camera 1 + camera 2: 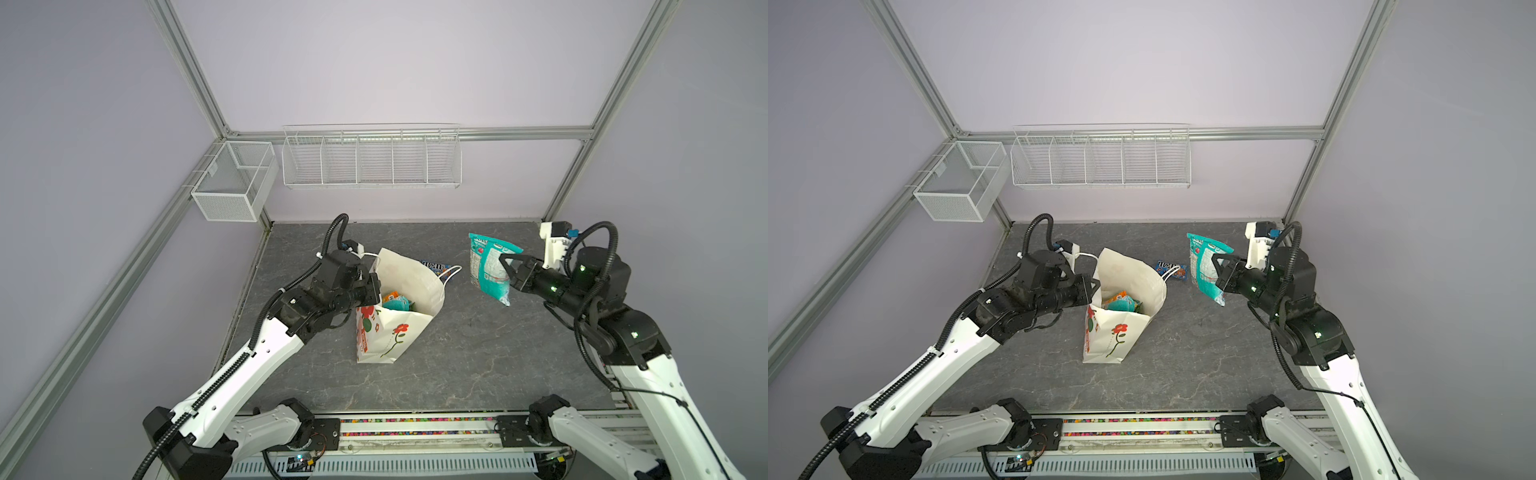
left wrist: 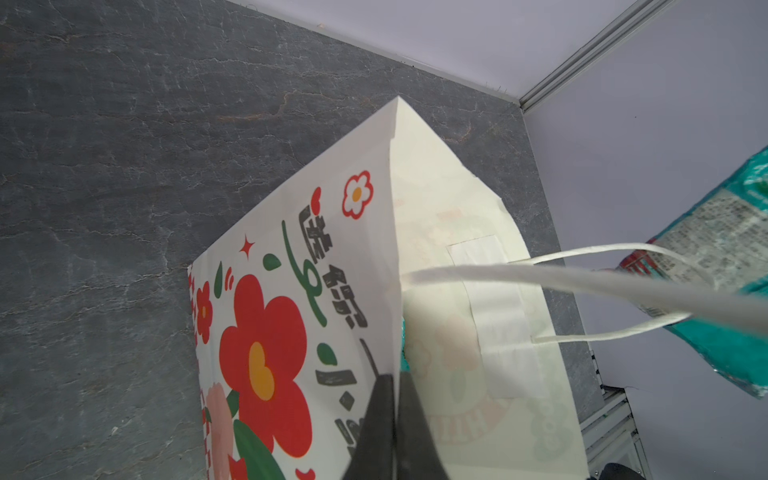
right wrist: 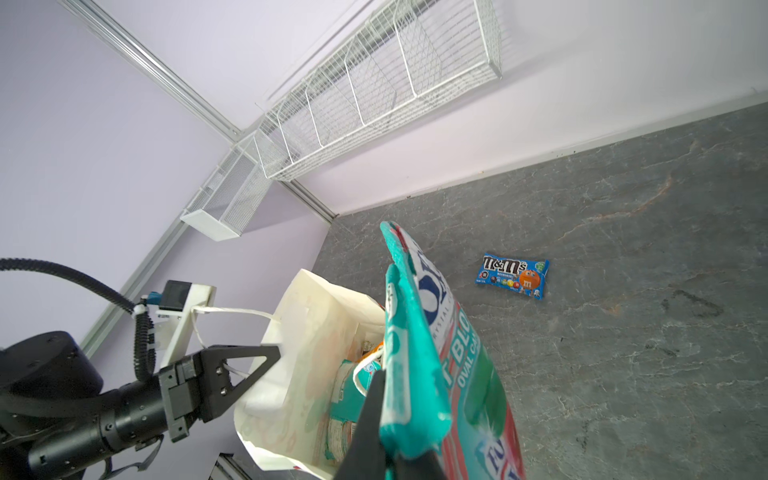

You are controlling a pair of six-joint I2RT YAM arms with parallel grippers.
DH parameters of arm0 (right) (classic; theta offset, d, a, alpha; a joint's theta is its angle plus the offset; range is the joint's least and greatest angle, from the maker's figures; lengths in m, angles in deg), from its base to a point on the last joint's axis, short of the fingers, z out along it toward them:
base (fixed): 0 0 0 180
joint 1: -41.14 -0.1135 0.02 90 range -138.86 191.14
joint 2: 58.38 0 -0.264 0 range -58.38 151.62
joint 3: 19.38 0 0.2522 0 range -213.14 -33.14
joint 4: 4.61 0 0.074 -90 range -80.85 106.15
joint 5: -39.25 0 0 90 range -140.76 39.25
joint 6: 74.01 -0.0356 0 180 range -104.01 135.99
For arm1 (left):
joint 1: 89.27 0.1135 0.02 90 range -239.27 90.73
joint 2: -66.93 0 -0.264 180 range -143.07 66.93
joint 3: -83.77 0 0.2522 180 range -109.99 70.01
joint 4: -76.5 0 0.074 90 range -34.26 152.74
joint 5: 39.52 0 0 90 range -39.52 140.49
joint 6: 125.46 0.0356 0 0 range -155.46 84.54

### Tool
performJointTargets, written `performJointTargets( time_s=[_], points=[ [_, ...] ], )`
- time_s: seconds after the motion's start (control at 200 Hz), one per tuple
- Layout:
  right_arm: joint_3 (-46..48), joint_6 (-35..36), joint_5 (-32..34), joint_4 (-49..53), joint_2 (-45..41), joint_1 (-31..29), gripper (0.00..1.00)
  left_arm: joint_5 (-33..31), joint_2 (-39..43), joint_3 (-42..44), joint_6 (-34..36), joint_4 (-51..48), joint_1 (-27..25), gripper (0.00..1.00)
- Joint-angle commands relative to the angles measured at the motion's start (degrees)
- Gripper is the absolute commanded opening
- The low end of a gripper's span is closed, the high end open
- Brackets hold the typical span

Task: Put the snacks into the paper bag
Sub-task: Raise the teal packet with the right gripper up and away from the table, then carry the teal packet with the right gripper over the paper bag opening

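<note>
Two crinkly packets, an orange packet and a teal packet, show inside the paper bag. It is tall, white stiff paper printed with red flowers, and stands upright with its mouth open upward on the grey stone-patterned tabletop. The left gripper is clamped tight on the paper bag's left rim. To the right of the paper bag, the right gripper pinches one long edge of the glossy teal bag, held in the air with its long axis roughly upright. Behind the paper bag, the small blue M&M's pack lies flat near a cord handle.
</note>
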State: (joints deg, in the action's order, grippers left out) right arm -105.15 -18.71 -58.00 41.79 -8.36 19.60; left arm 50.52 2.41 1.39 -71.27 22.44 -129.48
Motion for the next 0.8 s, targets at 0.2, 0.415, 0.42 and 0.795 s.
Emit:
performJointTargets(
  time_s=[0.2,0.415,0.42,0.795],
  points=[
    [-5.65,-2.42,-1.45,-2.0,0.38,-0.94,0.07,-0.47,0.57,-0.57,-0.65,3.77,-0.57,0.0],
    [-6.57,-5.03,-2.97,-5.02,0.91,-2.35,0.07,-0.47,0.92,0.35,-1.22,4.56,-0.99,0.0],
    [-6.57,-5.07,-3.05,-5.12,0.98,-2.36,0.07,-0.47,0.9,0.34,-1.21,4.58,-1.0,0.0],
    [-7.36,-8.25,-4.77,-11.14,3.13,-7.61,0.07,-0.57,1.6,1.2,-1.39,4.94,-1.72,0.0]
  ],
)
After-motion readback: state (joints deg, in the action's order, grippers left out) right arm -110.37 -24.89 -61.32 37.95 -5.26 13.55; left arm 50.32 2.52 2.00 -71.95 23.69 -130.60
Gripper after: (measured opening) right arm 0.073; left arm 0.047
